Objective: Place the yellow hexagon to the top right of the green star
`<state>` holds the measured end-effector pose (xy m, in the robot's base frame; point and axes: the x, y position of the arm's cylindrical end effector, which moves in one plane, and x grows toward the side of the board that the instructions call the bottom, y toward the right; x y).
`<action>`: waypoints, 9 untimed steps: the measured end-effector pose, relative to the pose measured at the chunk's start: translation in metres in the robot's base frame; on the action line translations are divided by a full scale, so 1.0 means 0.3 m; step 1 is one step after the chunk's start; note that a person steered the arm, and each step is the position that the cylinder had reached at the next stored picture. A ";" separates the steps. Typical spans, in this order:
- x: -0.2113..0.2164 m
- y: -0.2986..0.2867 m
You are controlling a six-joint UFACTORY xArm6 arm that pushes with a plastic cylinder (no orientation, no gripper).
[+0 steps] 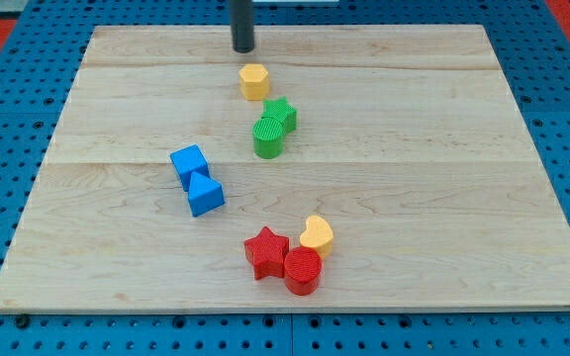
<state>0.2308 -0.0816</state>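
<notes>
The yellow hexagon lies near the top middle of the wooden board. The green star sits just below and to the right of it, touching a green cylinder at its lower left. My tip is a dark rod end standing just above and slightly left of the yellow hexagon, a small gap apart from it.
A blue cube and a blue triangle block touch at the left of centre. A red star, a red cylinder and a yellow heart cluster near the bottom middle.
</notes>
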 end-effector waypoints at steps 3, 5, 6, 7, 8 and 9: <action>0.227 0.030; 0.260 0.203; 0.235 0.206; 0.214 0.278; 0.227 0.289; 0.243 0.340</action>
<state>0.3036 0.0203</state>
